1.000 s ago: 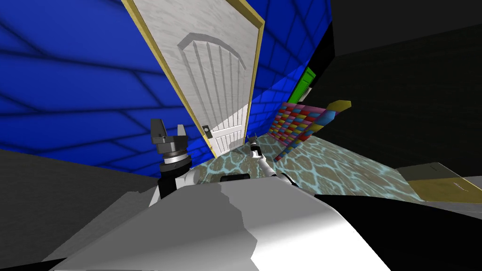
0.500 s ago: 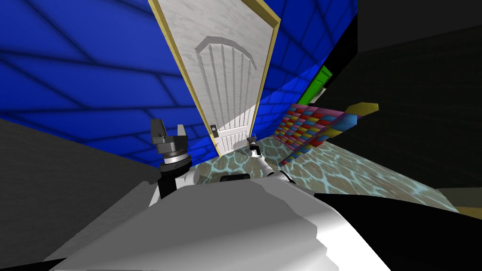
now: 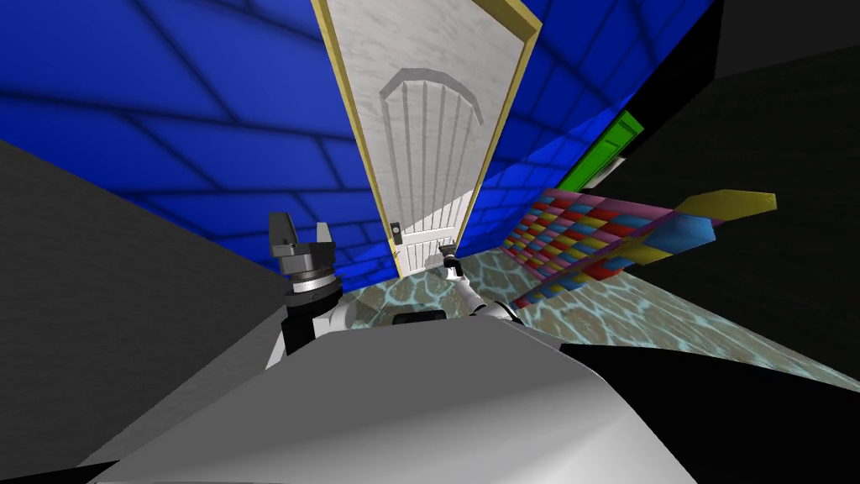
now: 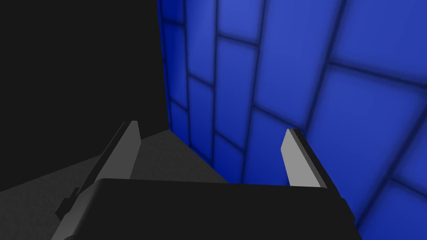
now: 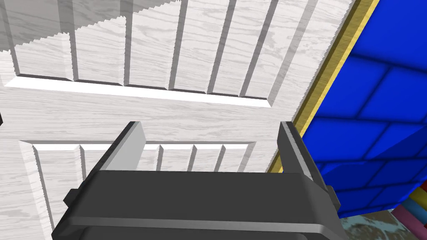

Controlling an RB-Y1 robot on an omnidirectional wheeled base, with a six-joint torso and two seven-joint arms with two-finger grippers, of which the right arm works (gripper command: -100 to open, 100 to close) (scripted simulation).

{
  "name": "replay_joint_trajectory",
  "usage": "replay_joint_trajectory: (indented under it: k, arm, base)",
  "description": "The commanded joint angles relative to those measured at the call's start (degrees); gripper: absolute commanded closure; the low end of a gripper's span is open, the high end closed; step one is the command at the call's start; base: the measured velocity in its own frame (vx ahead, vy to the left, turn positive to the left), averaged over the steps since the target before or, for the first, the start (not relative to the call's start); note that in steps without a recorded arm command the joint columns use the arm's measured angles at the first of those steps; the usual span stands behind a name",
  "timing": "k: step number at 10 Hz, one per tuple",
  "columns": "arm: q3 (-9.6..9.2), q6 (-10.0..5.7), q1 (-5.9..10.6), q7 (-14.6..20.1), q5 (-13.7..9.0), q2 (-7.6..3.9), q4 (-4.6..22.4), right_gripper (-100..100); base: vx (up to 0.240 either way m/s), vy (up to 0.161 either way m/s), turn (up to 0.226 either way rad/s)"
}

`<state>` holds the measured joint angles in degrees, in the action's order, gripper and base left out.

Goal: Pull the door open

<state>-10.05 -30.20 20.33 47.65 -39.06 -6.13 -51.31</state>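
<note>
Head view: you had the door (image 3: 428,109) straight ahead, sitting flush in its yellow frame (image 3: 357,143) in the blue wall (image 3: 210,143). By my reading it had not been opened at all. Its dark handle (image 3: 395,228) sat low on the door's left edge. Your right claw (image 3: 448,250) reached out near the foot of the door, on the side away from the handle. Your left claw (image 3: 300,235) stood raised beside the chest, well apart from the door.

Left wrist view: the left claw's (image 4: 210,133) blades were spread wide with nothing between them.

Right wrist view: your right claw (image 5: 208,129) was also spread and empty. It faced the door's ribbed panels (image 5: 137,46), close to the frame edge (image 5: 333,83) where the wall begins. I could not tell whether the blades touched the door.

So I would judge the task as barely begun, with no grip taken and no gap at the door. You had yet to bring a claw across to the handle, pinch it and pull the door toward you.
</note>
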Motion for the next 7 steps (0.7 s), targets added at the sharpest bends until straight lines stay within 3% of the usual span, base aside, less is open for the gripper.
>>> replay_joint_trajectory:
  k: [1,7]
  arm:
    - [0.01,-0.25,0.87,1.2,-0.69,0.4,1.6,-100]
    - [0.34,-0.78,3.64,4.98,-3.33,2.53,6.6,-100]
  base:
    - [0.054,0.076,0.191]
    - [0.065,0.072,0.243]
